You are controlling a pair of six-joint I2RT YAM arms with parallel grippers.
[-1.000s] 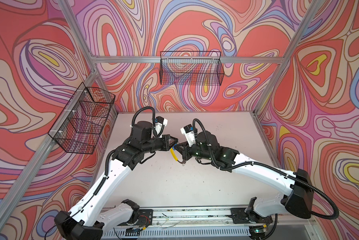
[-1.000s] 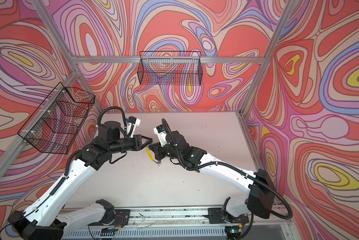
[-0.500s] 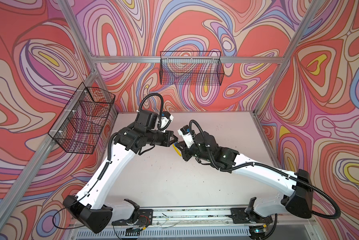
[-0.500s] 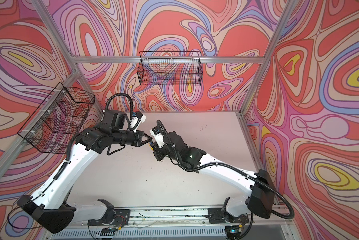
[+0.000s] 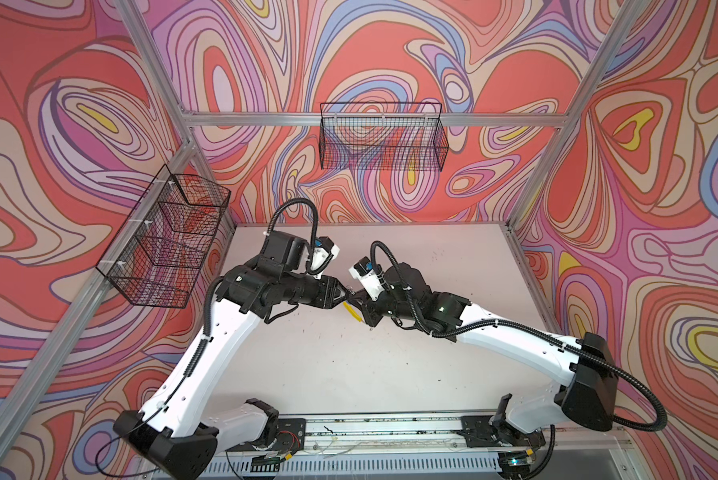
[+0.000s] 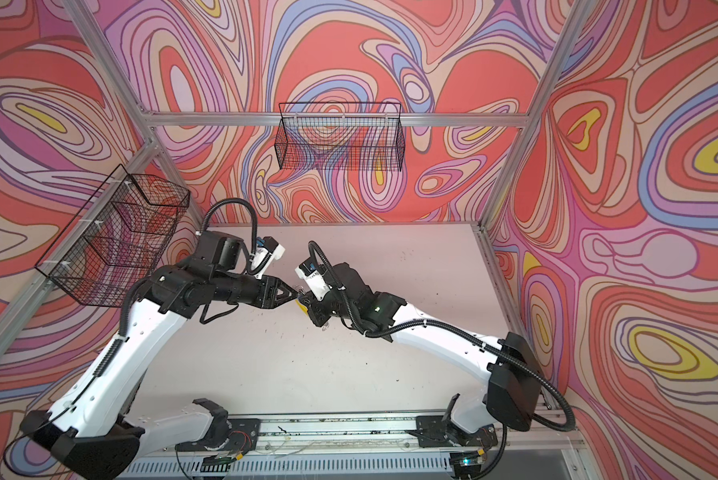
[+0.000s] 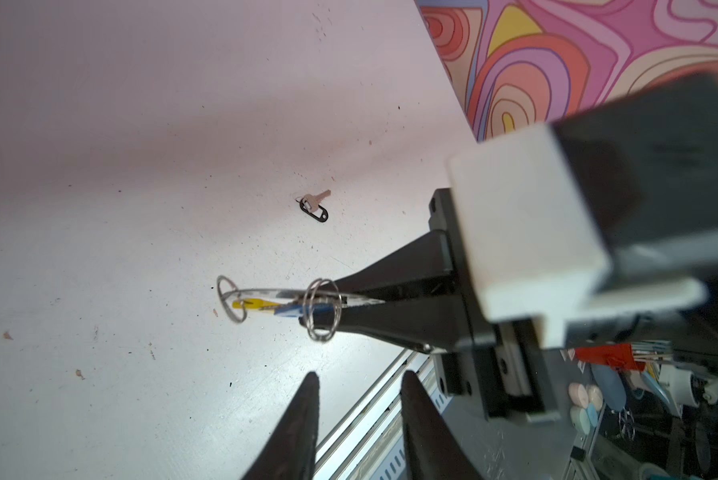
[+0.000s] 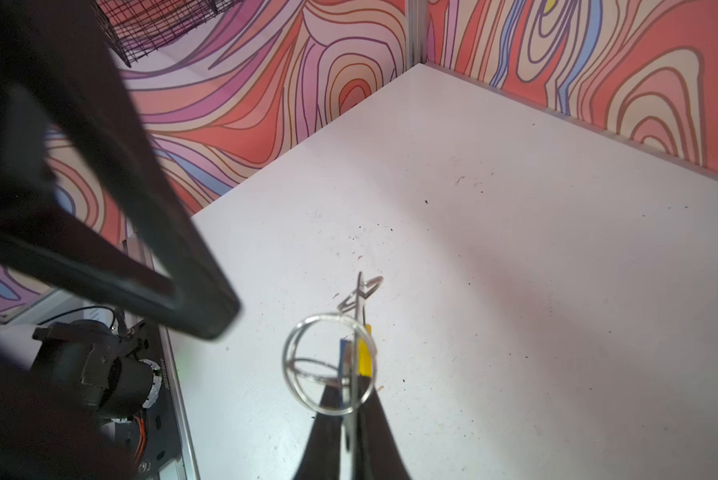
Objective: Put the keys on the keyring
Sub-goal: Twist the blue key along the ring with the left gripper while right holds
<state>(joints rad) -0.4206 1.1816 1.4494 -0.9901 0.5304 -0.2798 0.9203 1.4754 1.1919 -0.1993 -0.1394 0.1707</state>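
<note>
Right tool (image 8: 351,392) pinches keyring (image 8: 364,357), blue tag (image 8: 343,353) seemingly on it; left tool (image 7: 360,376) spread; black-tagged key (image 7: 315,205) apart

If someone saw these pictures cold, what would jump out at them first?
The loud swirling red, pink and purple walls around the white table. Next, mid-table, the right gripper pinches the yellow-sleeved keyring, nose to nose with the open left gripper. A black-tagged key lies alone on the table.

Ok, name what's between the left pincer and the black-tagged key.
The keyring, held by the right pincer, crosses between left pincer and black-tagged key in the left wrist view.
</note>
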